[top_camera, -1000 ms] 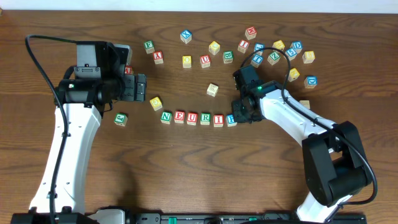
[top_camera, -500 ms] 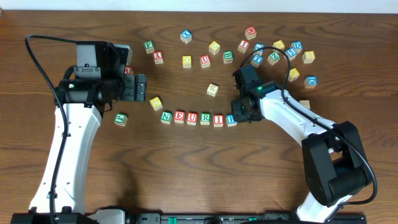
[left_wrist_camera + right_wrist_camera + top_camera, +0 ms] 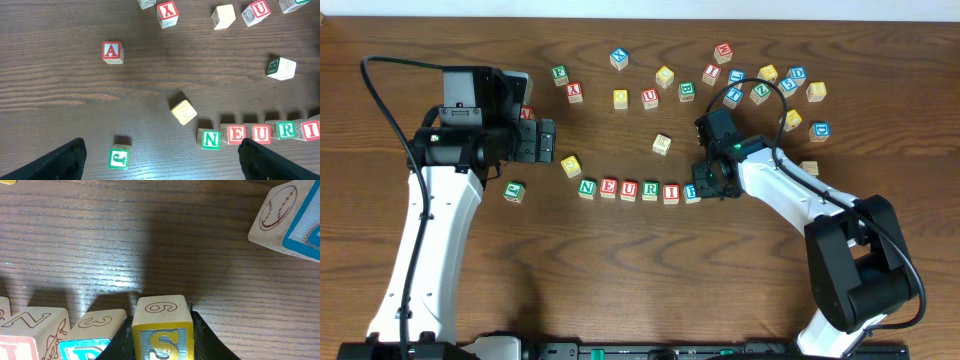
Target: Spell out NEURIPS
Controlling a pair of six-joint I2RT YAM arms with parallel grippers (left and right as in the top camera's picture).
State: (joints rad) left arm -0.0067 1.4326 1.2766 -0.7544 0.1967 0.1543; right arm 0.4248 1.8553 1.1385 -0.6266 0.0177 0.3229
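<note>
RH gripper is clamped on yellow S cube, just beside blue P cube at right end of row. Row N, E, U, R, I, P lies mid-bench. LH gripper: jaws wide apart, holding nothing, above bench left of centre, near N.

Table: dark brown, streaked wood grain. Row cubes, pale wood with coloured frames and letters: N cube green; E cube red; U cube red; R cube green; I cube red; P cube blue, brown-outlined 3 on top. S cube: yellow frame, yellow S on grey-blue, brown-outlined 6 on top. Loose: A cube red; green-framed cube; yellow cube; baseball cube, brown line drawing, blue side.
</note>
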